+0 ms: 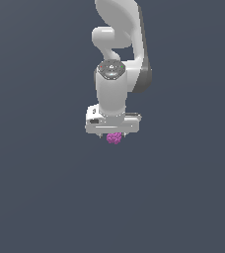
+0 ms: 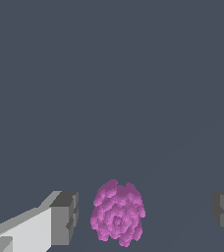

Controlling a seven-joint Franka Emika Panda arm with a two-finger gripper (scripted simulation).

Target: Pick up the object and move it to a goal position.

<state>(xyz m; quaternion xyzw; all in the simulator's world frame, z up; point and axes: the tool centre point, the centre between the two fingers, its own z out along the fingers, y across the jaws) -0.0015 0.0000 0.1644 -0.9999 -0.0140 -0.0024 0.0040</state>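
The object [image 2: 118, 212] is a small magenta-purple bumpy cluster resting on the dark grey floor [image 2: 109, 88]. In the wrist view it lies between the two grey fingertips [image 2: 65, 217], nearer one of them, with a gap on each side. My gripper [image 2: 146, 216] is open around it and touches nothing. From the exterior view the object [image 1: 114, 138] peeks out just below the white hand, with the gripper [image 1: 114, 134] lowered straight over it and its fingers mostly hidden.
The white arm [image 1: 115, 59] rises above the hand toward the top of the exterior view. Plain dark grey floor [image 1: 45, 197] spreads all around.
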